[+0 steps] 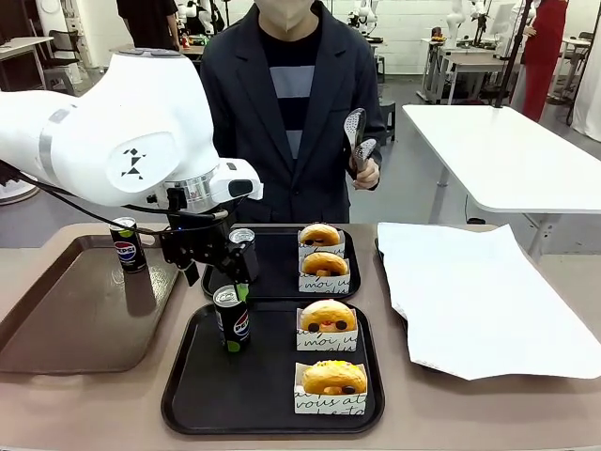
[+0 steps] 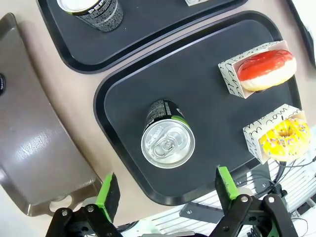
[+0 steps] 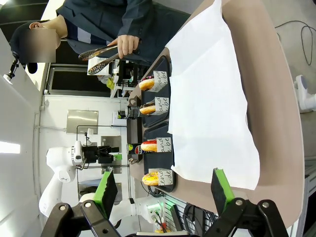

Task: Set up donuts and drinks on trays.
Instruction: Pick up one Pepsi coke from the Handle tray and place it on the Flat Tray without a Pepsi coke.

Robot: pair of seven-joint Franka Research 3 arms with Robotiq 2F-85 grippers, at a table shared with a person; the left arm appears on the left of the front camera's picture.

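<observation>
- A brown tray [image 1: 66, 319] with a smooth, glossy floor lies at the left of the bench [image 1: 113, 404]; one black can [image 1: 127, 244] with a Pepsi logo stands upright at its far edge.
- The left gripper [image 1: 211, 272] hangs over the left end of the near black tray, green-padded fingers spread wide and holding nothing. In the left wrist view its pads [image 2: 107, 190] flank the near can from above without touching it.
- The near black tray [image 1: 192, 395], rectangular with rounded corners and a raised rim, holds a can [image 1: 231, 318] upright at its far left. From above, the wrist view shows its silver top and pull tab [image 2: 168, 144], which the front view hardly gives.
- On the right of that tray sit two donuts in white script-printed paper sleeves: one reads red-iced from above [image 2: 265, 68], the other yellow with sprinkles [image 2: 285, 139]. The front view shows mostly their golden sides [image 1: 327, 318] [image 1: 334, 378].
- The far black tray [image 1: 282, 282] carries another can [image 1: 243, 246] at its left and two sleeved donuts [image 1: 320, 235] [image 1: 325, 264] at its right.
- A person's hand [image 1: 364, 172] holds metal tongs [image 1: 356, 136] with perforated tips beyond the far tray.
- A sheet of white paper [image 1: 470, 291] covers the right of the bench.
- The right gripper [image 3: 163, 190] shows in its own wrist view, fingers wide apart and empty, looking sideways along the bench at the paper and the row of donuts.
</observation>
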